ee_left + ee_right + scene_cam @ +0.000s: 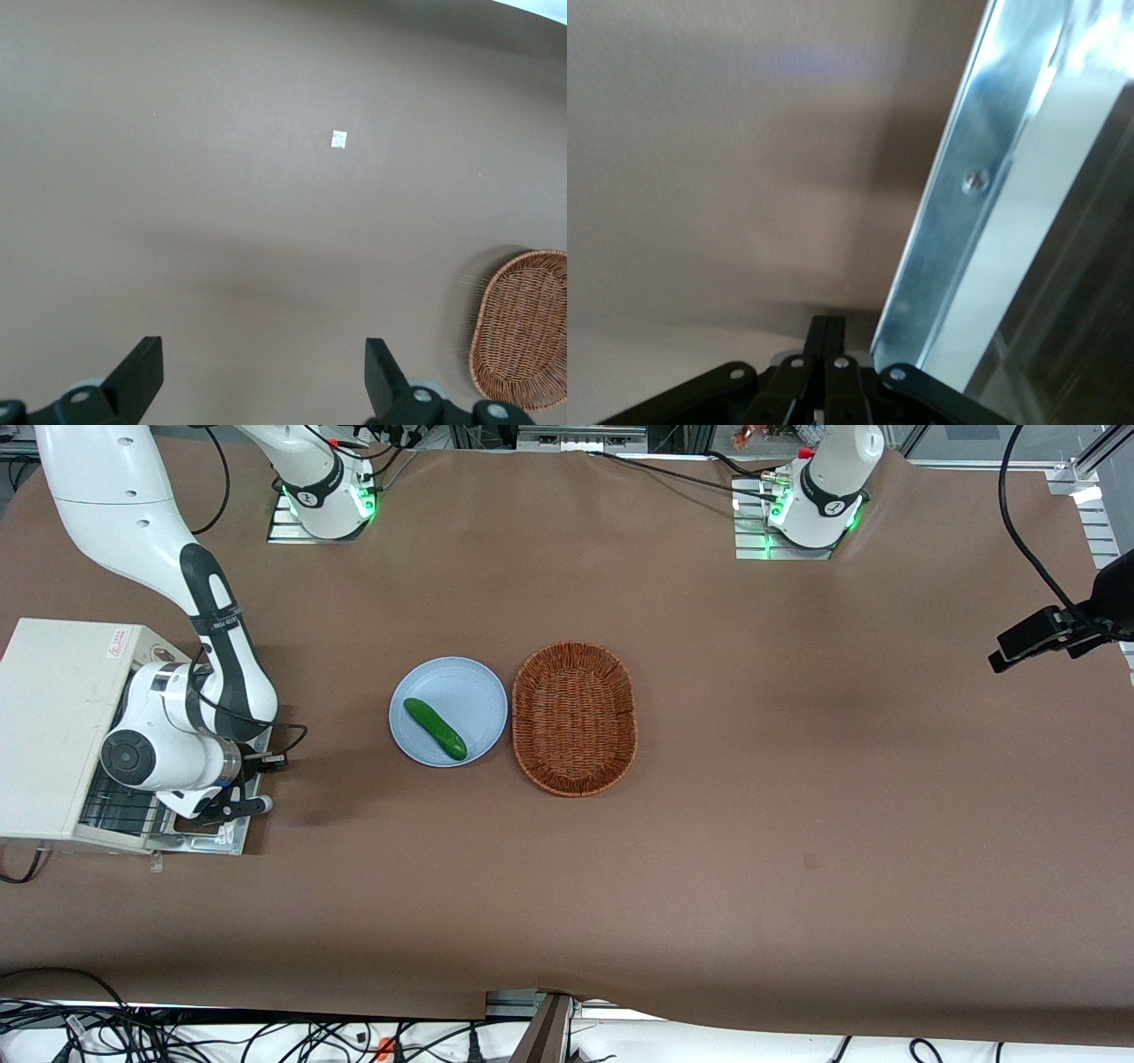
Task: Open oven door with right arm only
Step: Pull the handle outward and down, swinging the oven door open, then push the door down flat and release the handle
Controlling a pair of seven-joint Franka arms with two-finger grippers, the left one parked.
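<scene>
The oven (53, 726) sits at the working arm's end of the bench, by its edge. Its door (232, 834) hangs folded down flat in front of the oven, inner face up, long axis running along the oven's front, free edge pointing toward the plate (469, 691). The right arm (204, 646) bends over it, and the gripper (252, 784) is low over the door, fingers (826, 341) pressed together on nothing. A cucumber (434, 728) lies on the plate, beside a basket (574, 717).
</scene>
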